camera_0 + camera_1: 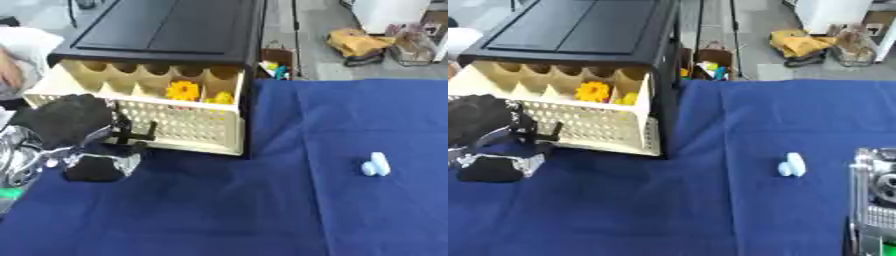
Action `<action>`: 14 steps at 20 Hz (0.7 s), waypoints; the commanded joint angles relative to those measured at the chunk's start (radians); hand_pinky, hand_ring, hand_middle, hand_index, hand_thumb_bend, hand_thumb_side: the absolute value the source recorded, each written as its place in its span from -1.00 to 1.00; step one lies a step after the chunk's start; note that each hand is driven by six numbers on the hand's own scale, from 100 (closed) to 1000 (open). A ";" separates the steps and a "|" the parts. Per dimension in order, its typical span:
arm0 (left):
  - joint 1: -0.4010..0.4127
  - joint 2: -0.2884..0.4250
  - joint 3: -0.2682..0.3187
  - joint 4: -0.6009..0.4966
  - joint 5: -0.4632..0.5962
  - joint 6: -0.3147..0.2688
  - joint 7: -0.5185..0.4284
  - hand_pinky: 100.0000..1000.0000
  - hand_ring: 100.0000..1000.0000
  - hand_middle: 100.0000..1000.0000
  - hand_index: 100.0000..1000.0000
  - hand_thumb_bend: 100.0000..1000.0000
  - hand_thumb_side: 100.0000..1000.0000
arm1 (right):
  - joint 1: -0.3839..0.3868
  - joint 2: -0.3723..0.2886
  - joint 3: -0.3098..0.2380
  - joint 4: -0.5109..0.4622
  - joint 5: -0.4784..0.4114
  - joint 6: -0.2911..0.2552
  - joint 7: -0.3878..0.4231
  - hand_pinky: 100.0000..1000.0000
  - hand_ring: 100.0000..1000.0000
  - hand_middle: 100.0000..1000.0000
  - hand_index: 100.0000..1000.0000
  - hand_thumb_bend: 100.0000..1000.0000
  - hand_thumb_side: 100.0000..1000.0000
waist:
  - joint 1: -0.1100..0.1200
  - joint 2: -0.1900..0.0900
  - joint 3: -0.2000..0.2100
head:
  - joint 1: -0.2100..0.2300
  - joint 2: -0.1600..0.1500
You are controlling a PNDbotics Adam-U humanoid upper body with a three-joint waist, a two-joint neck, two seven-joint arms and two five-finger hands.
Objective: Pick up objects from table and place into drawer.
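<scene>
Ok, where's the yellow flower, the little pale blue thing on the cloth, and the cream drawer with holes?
yellow flower (pixel 183 90), left eye view, its middle.
little pale blue thing (pixel 376 164), left eye view, its middle.
cream drawer with holes (pixel 188 125), left eye view, its perforated front wall.
</scene>
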 commanded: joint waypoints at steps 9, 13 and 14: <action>0.004 0.033 0.013 0.000 0.082 -0.019 0.007 -1.00 -1.00 -0.86 0.69 -1.00 0.44 | -0.013 -0.007 -0.001 -0.016 0.007 -0.012 -0.018 0.34 0.40 0.06 0.36 -1.00 0.95 | 0.000 -0.021 0.007 | -0.001 -0.008; 0.004 0.037 0.018 0.000 0.105 -0.030 -0.002 -1.00 -1.00 -0.86 0.76 -1.00 0.44 | -0.011 -0.007 -0.001 -0.016 0.007 -0.011 -0.019 0.34 0.40 0.06 0.36 -1.00 0.94 | 0.001 -0.023 0.009 | -0.001 -0.007; 0.003 0.038 0.020 0.000 0.112 -0.033 -0.004 -1.00 -1.00 -0.86 0.78 -1.00 0.44 | -0.011 -0.007 -0.002 -0.016 0.007 -0.011 -0.020 0.34 0.40 0.06 0.36 -1.00 0.94 | 0.001 -0.023 0.009 | -0.001 -0.006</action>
